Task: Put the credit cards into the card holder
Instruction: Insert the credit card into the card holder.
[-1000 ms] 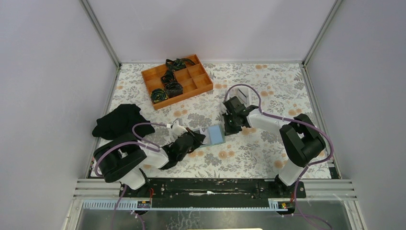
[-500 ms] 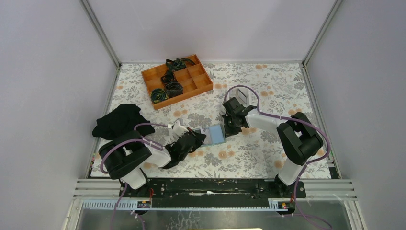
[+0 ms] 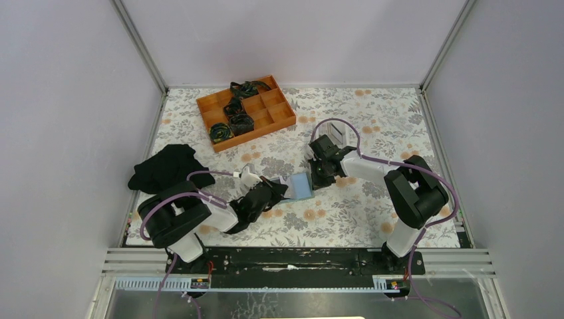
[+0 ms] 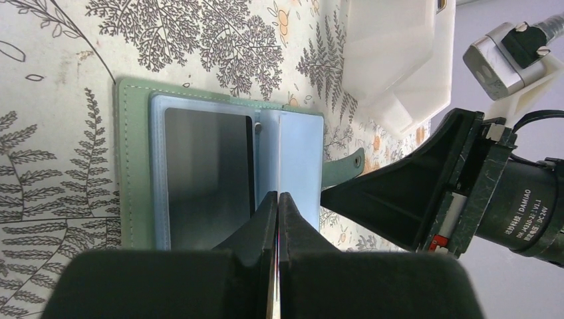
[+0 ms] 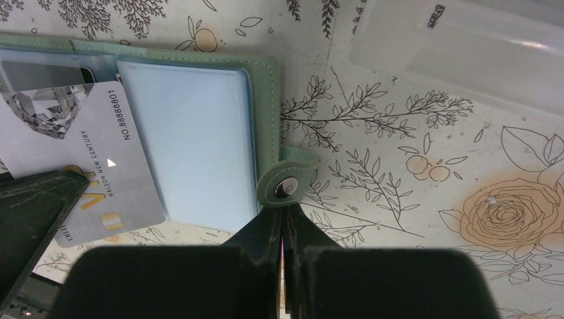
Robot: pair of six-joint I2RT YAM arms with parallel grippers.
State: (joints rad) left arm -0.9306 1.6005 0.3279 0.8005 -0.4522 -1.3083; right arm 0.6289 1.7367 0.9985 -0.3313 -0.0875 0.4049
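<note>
Left wrist view first — the left gripper (image 4: 278, 203) is seen with its jaws pressed together on a thin silver-grey plastic credit card (image 5: 93, 156), held edge-on and laid slantwise over the left-hand page of the soft sage-green rectangular card holder (image 4: 133, 173). That card is not yet in a sleeve. The card holder is spread open flat on the floral table cover (image 5: 399, 166), between the two grippers. One dark grey flat card (image 4: 209, 169) is already seated in a clear pocket — so one is counted as done. The pale blue right-hand page is seen next; whether a card is in it cannot be told. Further right, the right gripper (image 5: 282, 222) is closed, its tips nipped on the round snap tab (image 5: 286, 188) of the holder's strap, apparently for steadying. Beyond, a white plastic tray (image 5: 465, 53) is glimpsed; any cards left in it cannot be made out.
</note>
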